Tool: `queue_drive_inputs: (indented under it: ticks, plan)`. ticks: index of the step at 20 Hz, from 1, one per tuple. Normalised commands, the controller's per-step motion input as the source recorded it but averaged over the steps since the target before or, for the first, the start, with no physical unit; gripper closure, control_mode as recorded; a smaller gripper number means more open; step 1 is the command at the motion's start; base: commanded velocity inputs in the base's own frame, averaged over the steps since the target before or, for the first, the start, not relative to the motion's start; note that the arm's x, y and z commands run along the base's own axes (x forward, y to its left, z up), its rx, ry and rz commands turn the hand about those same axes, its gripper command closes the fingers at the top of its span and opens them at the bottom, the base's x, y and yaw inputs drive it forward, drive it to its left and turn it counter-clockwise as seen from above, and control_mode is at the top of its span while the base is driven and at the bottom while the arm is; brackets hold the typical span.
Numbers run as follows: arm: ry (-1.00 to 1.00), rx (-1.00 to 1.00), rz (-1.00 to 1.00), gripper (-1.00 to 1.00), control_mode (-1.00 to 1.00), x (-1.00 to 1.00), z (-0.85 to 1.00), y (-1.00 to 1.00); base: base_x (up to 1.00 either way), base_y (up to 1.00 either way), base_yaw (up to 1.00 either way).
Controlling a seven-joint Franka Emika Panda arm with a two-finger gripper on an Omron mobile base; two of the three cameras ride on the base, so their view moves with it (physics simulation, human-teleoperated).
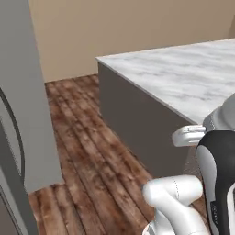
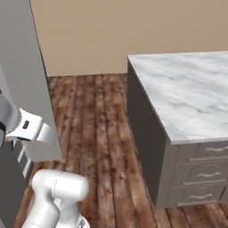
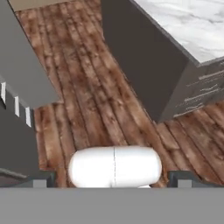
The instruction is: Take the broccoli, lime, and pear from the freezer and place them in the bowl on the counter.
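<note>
The freezer [image 1: 25, 92] is the tall grey body at the left, with its dark curved handle [image 1: 17, 137] low on that side. It also stands at the left in the right base view [image 2: 22, 67] and in the hand view [image 3: 24, 70]. My gripper [image 3: 113, 181] is open, its two dark fingertips [image 3: 43, 179] wide apart with nothing between them. It hangs over the wooden floor between the freezer and a marble island. The broccoli, lime, pear and bowl are out of view.
A white marble-topped island [image 1: 183, 78] with grey sides and grey drawers [image 2: 205, 173] fills the right. Brown plank floor [image 2: 98, 133] runs between it and the freezer, up to a beige wall [image 1: 114, 32]. Pale bars [image 3: 16, 107] show beside the freezer.
</note>
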Motion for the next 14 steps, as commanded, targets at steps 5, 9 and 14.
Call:
queue_drive_inputs:
  ticks: [5,9,14]
  plan:
    - [0.0,0.0,0.0,-1.0,1.0,0.0,0.0,0.0,0.73,-0.02,0.82]
    - [0.0,0.0,0.0,-1.0,1.0,0.0,0.0,0.0,0.96,-0.12,0.66]
    - [0.0,0.0,0.0,-1.0,1.0,0.0,0.0,0.0,1.0,-0.03,0.65]
